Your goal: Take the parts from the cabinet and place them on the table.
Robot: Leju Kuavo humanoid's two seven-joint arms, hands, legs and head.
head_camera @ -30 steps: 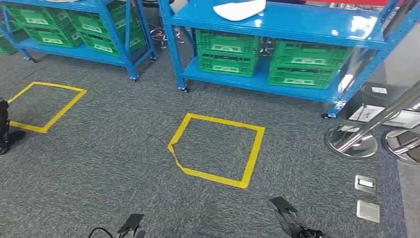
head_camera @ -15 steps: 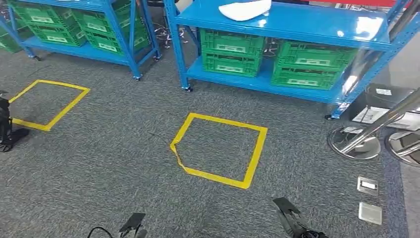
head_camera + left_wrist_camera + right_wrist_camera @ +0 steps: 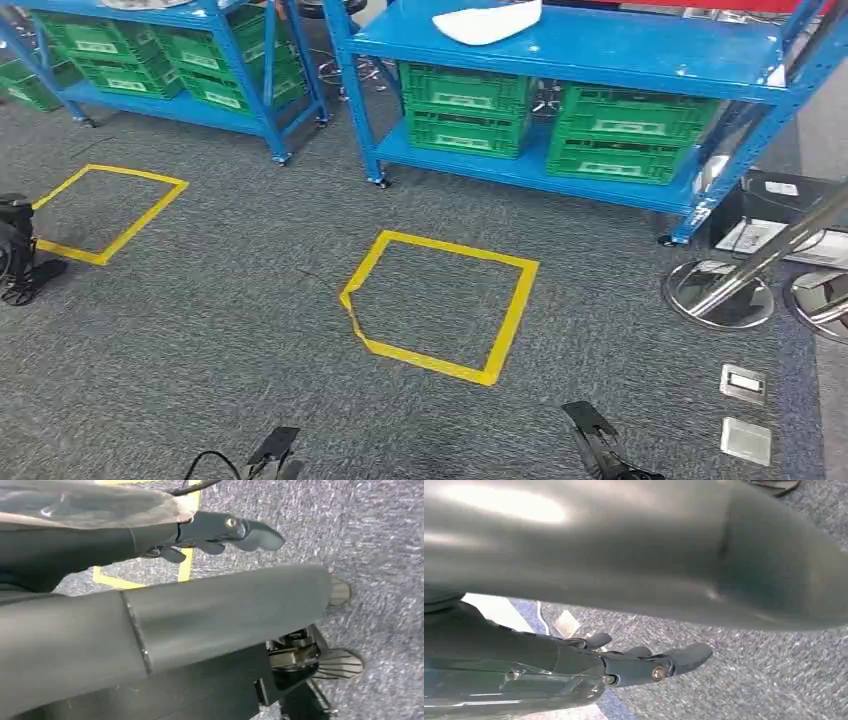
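Left hand and right hand hang empty, fingers loosely extended; blue cabinet at 12 o'clock, white part on top

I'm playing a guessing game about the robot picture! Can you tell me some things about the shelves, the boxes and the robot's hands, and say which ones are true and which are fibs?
1. The crates under the near shelf are green. True.
2. A white part lies on top of the near blue shelf. True.
3. The left hand is holding the white part. False: it hangs over the carpet with nothing in it.
4. The taped square on the carpet is red. False: it is yellow.
5. The right hand holds a green crate. False: it holds nothing, its fingers apart.
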